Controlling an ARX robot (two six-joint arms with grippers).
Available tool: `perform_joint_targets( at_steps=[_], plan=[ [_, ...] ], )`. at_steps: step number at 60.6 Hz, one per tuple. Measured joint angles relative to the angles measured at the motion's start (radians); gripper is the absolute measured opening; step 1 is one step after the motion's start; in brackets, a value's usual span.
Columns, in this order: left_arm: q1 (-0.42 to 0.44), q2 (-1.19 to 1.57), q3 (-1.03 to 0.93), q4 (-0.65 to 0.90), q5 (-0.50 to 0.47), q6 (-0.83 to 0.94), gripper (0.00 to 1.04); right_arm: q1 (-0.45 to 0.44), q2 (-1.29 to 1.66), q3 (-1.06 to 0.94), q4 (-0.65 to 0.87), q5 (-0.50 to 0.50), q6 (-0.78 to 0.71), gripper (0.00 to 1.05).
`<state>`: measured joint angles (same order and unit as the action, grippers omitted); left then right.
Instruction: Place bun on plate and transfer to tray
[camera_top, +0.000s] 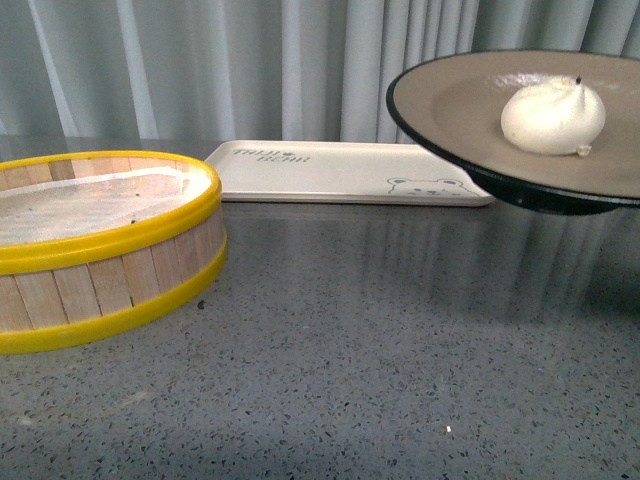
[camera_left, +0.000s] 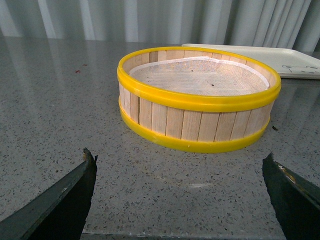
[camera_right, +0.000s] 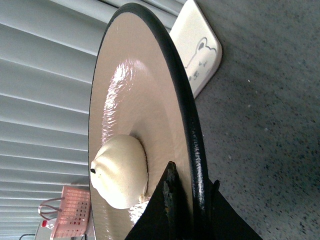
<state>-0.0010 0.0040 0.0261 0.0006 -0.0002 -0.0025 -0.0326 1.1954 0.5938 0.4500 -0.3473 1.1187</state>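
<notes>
The white bun (camera_top: 553, 115) sits on the tan plate (camera_top: 450, 105) with the black rim, held in the air at the right, above the table and just right of the tray. My right gripper (camera_right: 192, 182) is shut on the plate's rim (camera_right: 187, 125), one finger inside next to the bun (camera_right: 120, 170), one under it. The cream tray (camera_top: 340, 172) with the bear drawing lies at the back centre; its corner also shows in the right wrist view (camera_right: 200, 50). My left gripper (camera_left: 180, 165) is open and empty over the table, in front of the steamer basket.
A yellow-rimmed wooden steamer basket (camera_top: 100, 250) with a white liner stands at the left; it also shows in the left wrist view (camera_left: 197, 97). The grey speckled table (camera_top: 380, 340) runs to a curtain behind. A pink basket (camera_right: 67, 210) stands far off.
</notes>
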Motion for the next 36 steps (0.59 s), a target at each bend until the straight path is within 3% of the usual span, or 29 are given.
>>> perform_joint_targets(
  at_steps=[36],
  plan=[
    [0.0,0.0,0.0,0.0,0.0,0.0,0.98,-0.109,0.272,0.352,0.035,-0.052,0.024,0.03]
  ],
)
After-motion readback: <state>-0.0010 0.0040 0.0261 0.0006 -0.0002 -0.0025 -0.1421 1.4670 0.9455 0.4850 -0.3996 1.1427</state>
